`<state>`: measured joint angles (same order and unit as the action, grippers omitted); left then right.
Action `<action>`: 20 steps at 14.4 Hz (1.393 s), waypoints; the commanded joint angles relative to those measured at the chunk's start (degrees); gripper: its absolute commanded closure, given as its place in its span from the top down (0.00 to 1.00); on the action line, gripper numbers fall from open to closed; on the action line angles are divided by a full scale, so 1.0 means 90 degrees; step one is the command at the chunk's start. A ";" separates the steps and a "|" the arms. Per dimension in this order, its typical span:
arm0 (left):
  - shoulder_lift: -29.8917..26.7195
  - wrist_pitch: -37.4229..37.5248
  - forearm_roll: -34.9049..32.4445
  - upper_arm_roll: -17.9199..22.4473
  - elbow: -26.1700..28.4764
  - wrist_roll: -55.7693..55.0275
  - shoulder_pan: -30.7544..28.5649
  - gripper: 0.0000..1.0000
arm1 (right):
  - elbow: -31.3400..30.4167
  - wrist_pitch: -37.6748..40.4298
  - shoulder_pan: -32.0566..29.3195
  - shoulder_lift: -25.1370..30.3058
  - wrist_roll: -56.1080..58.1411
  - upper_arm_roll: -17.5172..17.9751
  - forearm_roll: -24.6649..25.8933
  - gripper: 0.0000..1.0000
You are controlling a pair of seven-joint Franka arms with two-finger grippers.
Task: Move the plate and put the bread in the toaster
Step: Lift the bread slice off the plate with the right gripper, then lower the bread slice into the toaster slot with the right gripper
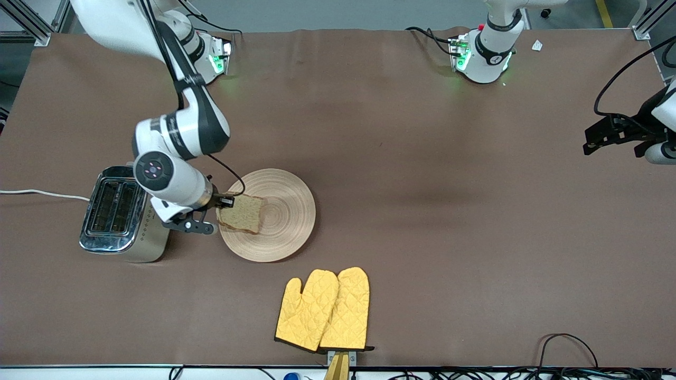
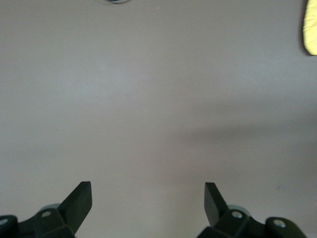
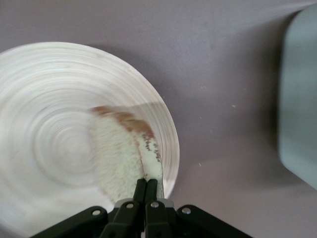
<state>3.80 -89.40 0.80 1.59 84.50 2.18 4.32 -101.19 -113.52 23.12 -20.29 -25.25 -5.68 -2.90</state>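
The pale wooden plate (image 1: 285,211) lies on the brown table beside the toaster (image 1: 113,214), which stands toward the right arm's end with its slots up. The brown bread (image 1: 243,214) is over the plate's side nearest the toaster. My right gripper (image 1: 221,203) is shut on the bread's edge. In the right wrist view the gripper (image 3: 147,181) pinches the slice (image 3: 119,153) over the plate (image 3: 49,99), with the toaster (image 3: 299,99) at the side. My left gripper (image 1: 594,140) waits open and empty at the left arm's end, over bare table (image 2: 147,191).
A pair of yellow oven mitts (image 1: 325,309) lies nearer the front camera than the plate; one tip shows in the left wrist view (image 2: 310,27). The toaster's white cord (image 1: 42,193) runs off toward the table's edge. Cables lie along the front edge.
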 commanded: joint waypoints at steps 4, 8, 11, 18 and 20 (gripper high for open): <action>-0.0071 -0.0076 0.0165 -0.0011 0.0064 -0.0115 -0.0002 1.00 | 0.1261 0.2092 0.0409 0.0399 -0.0231 -0.0023 0.1540 0.00; -0.0081 0.0012 0.0135 -0.0175 0.0064 -0.0505 0.0057 1.00 | 0.2178 0.3625 0.0750 0.0331 -0.0418 -0.0013 0.2917 0.00; -0.0090 0.0061 0.0009 -0.0206 0.0064 -0.0428 0.0018 1.00 | 0.2239 0.4184 0.0791 0.0330 -0.0311 -0.0013 0.4002 0.00; -0.0090 0.0061 -0.0001 -0.0196 0.0073 -0.0408 -0.0011 1.00 | 0.2151 0.4488 0.0517 -0.0293 -0.0114 -0.0062 0.5486 0.00; -0.0090 0.0071 -0.0001 -0.0196 0.0064 -0.0418 -0.0002 1.00 | 0.2151 0.4595 0.0566 -0.0576 -0.0494 -0.0052 0.5936 0.00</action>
<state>3.81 -89.29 1.52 -0.04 84.58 -1.47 4.40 -82.25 -73.72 27.74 -22.87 -26.99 -6.55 46.42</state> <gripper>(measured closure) 0.000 0.978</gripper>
